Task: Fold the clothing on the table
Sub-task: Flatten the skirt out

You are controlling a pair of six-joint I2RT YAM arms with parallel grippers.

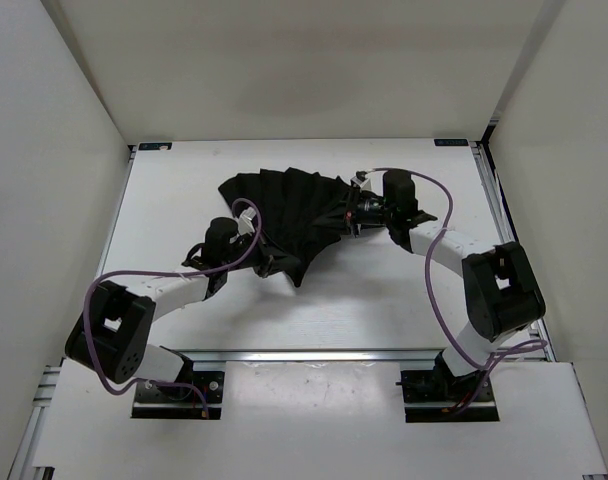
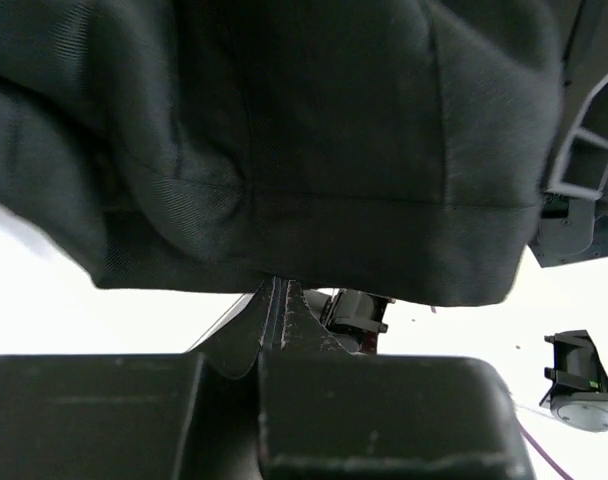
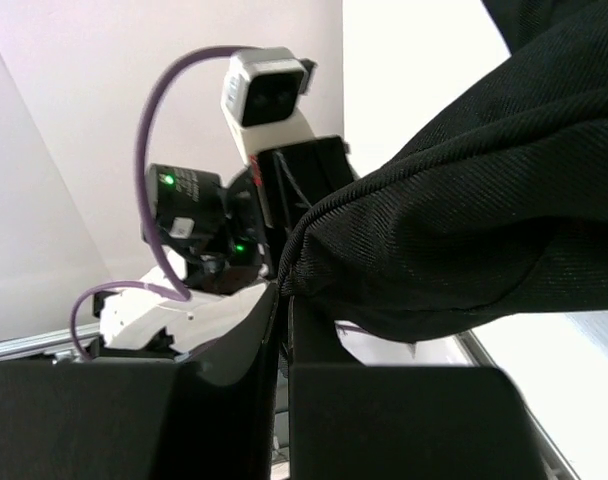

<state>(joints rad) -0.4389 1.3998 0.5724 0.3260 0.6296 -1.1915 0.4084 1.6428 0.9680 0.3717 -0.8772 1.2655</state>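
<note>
Black pleated fabric garment [image 1: 289, 215] sits mid-surface, a bit toward the far side, on the white flat surface [image 1: 184, 190] edged by silver rails [image 1: 314, 355]. It's fanned out: the pleats bunch to a narrow end at the right and spread wide toward the far side and left. Long axis, as I read it, runs roughly left to right, with one pointed corner dropping toward the near edge. Narrow end points right, broad hem faces the far side.

Left hand [image 1: 267, 262] is shut but empty, next to the cloth. The left wrist view shows cloth hanging beyond the shut fingertips, with none pinched between them. Right hand [image 1: 352, 215] is clamped tight on the bunched right end, and the right wrist view shows a thick roll of cloth coming out of the pinch. The arms reach in from opposite sides, with the cloth between the hands.

Step, my guess: only the right grip is set, mid-fold or about to carry an edge across. I can't tell how much cloth is off the surface. Once the left has a grip too, I'd want both hands travelling together, keeping the cloth taut enough not to sag. They'd lay one part flat over the other, then let go. Risk: the pleats collapse and the fold goes crooked.
</note>
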